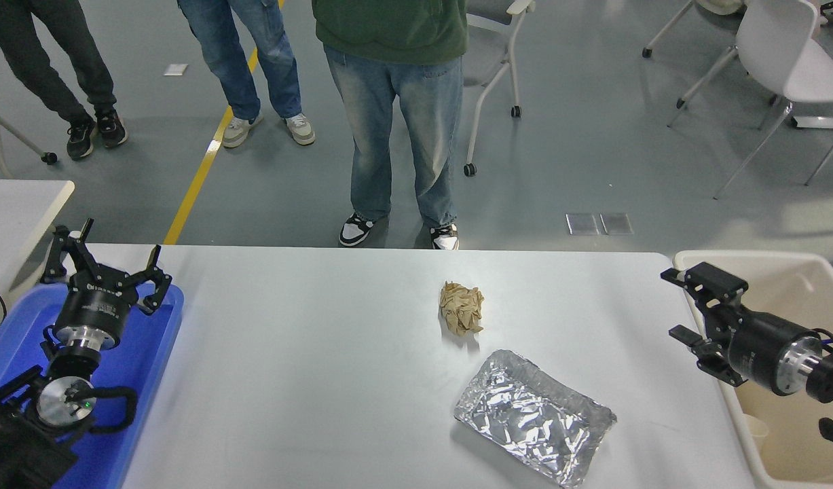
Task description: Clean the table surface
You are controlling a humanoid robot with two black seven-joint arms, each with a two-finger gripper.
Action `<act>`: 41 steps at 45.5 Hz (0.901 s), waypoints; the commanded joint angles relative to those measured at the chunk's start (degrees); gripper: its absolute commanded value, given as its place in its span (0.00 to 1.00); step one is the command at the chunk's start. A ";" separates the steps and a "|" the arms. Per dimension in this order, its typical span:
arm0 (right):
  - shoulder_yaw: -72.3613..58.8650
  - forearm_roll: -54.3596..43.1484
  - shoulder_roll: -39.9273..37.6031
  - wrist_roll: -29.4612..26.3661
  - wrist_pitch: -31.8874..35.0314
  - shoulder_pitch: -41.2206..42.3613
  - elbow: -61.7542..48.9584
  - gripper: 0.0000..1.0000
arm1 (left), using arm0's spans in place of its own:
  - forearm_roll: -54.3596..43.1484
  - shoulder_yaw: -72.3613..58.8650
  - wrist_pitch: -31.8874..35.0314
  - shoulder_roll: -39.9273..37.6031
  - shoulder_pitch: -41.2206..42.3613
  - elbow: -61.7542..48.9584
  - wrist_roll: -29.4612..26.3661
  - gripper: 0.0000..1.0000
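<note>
My right gripper [688, 304] sits at the right edge of the frame, jaws spread, empty, over the rim of the beige bin [789, 268]. My left gripper [104, 261] is parked lower left over the blue tray [148, 353], jaws spread too. The table [307, 367] fills the lower middle; on it a crumpled paper wad [461, 308] at centre, a foil tray [533, 416] just below-right.

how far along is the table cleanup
Nothing looks cleared yet. The crumpled tan paper wad and the crinkled silver foil tray both lie on the white tabletop. Nothing is in hand: the right gripper is open and empty at the table's right edge, by the beige bin; the left gripper is open over the blue tray. Both items remain.
</note>
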 commanded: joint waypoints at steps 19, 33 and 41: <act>1.70 1.91 -6.39 -18.06 24.22 2.03 4.34 1.00 | 0.00 0.00 0.00 0.01 -0.03 0.00 0.00 1.00; -1.46 0.95 2.31 -21.58 18.61 4.05 4.34 1.00 | 0.00 0.00 0.00 0.01 -0.03 0.00 0.00 1.00; -7.88 -4.24 6.88 -21.41 14.21 6.17 2.61 1.00 | 0.00 0.00 0.00 0.01 -0.03 0.00 0.00 1.00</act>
